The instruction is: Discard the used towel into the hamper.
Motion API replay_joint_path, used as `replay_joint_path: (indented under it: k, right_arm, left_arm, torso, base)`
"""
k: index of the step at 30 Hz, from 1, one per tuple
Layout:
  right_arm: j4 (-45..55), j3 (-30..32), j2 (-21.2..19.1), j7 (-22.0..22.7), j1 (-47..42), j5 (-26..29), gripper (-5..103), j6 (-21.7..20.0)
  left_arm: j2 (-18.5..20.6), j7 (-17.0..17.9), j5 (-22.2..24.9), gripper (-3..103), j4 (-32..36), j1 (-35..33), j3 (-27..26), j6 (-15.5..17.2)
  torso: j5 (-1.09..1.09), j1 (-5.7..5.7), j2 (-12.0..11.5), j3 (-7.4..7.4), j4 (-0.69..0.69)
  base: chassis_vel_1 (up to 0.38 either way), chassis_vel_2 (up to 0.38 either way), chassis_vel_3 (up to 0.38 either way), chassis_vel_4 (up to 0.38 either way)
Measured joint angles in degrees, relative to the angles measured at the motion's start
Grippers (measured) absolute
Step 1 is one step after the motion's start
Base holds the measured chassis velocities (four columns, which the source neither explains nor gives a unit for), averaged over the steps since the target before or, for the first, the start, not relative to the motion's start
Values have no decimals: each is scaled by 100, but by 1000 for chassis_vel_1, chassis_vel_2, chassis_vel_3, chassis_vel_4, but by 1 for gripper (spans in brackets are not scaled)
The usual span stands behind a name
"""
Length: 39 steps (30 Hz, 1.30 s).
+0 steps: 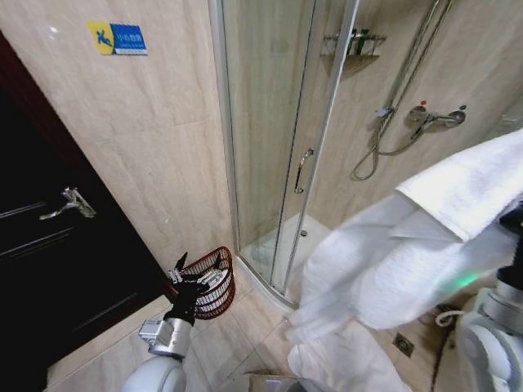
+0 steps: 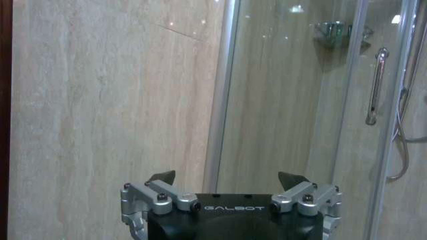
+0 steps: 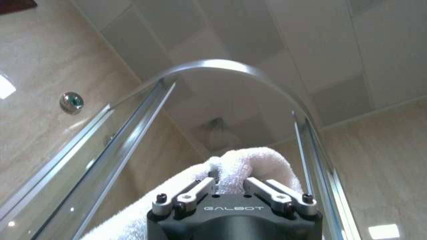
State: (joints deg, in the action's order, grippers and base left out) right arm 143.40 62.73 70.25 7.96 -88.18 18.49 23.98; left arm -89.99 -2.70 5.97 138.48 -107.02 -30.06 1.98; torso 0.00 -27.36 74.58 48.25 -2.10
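The right gripper (image 3: 230,186) is clamped on the white towel (image 1: 425,245), holding it up high on the right. The left gripper (image 1: 189,291) has its fingers apart, low, just in front of the hamper (image 1: 214,282) by the shower door (image 1: 278,139).

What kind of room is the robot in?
Most likely a bathroom: there is a glass shower door, a shower hose on the tiled wall, and a big white towel.

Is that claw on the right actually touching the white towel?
Touching: the right wrist view shows the right gripper closed on a fold of the towel.
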Motion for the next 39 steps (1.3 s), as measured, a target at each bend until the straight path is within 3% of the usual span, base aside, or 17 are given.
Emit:
replay_joint_path:
  k: [25, 39]
  right_arm:
    - [-9, 15, 134, 15, -101, -6, 6, 1]
    - [-15, 3, 134, 5, -119, 66, 6, 197]
  left_arm:
    - [0, 0, 0, 100, 0, 0, 0, 0]
    - [-1, 0, 0, 100, 0, 0, 0, 0]
  torso:
    - [-1, 0, -1, 0, 0]
    - [2, 0, -1, 0, 0]
  base:
    - [40, 42, -35, -35]
    - [33, 35, -30, -30]
